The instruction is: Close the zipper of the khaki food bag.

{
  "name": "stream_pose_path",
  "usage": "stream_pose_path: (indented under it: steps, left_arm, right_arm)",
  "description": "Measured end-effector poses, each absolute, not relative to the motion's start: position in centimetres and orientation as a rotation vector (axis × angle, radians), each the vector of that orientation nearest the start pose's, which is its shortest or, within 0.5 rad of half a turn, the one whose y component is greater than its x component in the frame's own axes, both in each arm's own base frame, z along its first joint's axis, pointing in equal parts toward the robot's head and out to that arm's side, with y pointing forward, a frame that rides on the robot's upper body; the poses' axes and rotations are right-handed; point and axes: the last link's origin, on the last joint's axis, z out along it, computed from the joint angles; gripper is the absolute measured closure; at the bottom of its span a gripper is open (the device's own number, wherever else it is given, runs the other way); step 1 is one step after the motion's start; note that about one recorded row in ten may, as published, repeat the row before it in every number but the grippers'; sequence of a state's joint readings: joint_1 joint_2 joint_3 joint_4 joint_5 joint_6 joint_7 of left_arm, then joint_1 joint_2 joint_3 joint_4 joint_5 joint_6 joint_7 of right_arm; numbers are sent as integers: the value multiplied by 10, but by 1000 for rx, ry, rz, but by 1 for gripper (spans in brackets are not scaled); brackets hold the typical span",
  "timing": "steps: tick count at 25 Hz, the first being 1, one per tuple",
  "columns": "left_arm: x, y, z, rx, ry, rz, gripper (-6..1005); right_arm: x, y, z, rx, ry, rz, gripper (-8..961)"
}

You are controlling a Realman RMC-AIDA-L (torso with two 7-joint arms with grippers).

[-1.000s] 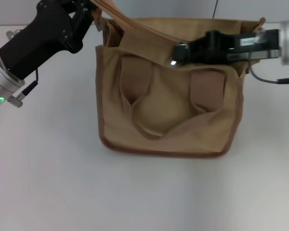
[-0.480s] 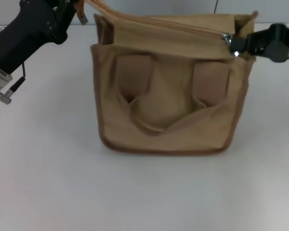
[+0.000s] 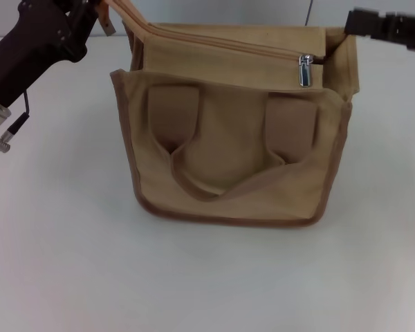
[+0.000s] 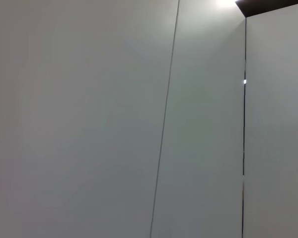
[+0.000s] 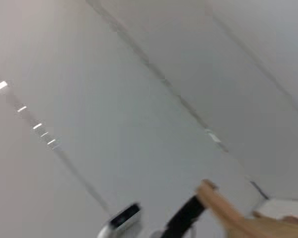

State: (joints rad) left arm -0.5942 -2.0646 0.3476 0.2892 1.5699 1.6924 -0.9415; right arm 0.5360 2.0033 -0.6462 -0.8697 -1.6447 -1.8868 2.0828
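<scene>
The khaki food bag [image 3: 228, 159] stands upright in the middle of the head view, its two strap handles facing me. The zipper [image 3: 228, 45] runs shut along the top edge. Its silver pull tab [image 3: 305, 70] hangs loose near the bag's right end. My left gripper [image 3: 102, 12] is at the bag's upper left corner, shut on the end of the bag's top edge and holding it up. My right gripper [image 3: 373, 24] is at the upper right, apart from the bag and the pull tab. A tan corner of the bag [image 5: 228, 210] shows in the right wrist view.
The bag stands on a white table [image 3: 207, 277] with a pale wall behind. The left wrist view shows only wall panels [image 4: 139, 124].
The right gripper drew the pull tab along the top to the bag's right end, let it go and moved off to the upper right. The bag and left gripper shifted left.
</scene>
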Motion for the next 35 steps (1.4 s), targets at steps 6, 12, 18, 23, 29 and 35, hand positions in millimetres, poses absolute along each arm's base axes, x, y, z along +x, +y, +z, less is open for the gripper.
stream_pose_path:
  steps: [6, 12, 18, 23, 29, 35]
  left_arm:
    - [-242, 342, 32, -2084, -366, -1374, 965]
    - [-251, 335, 31, -2076, -391, -1360, 965]
    - [-253, 333, 30, -2087, -401, -1349, 964]
    - [-255, 331, 28, -2110, -417, -1337, 964]
    - [-263, 324, 27, -2142, -443, -1303, 944]
    - [-279, 313, 40, -2140, -501, -1278, 780]
  right_arm:
    - [211, 300, 74, -2820, 574, 1364, 567]
    - [233, 272, 35, -2871, 233, 1298, 300]
    - [255, 254, -16, -2911, 111, 1088, 242]
    - [264, 249, -36, -2903, 124, 1027, 194]
    - [265, 250, -39, -2898, 134, 1011, 194]
    - [265, 251, -40, -2886, 154, 1016, 193]
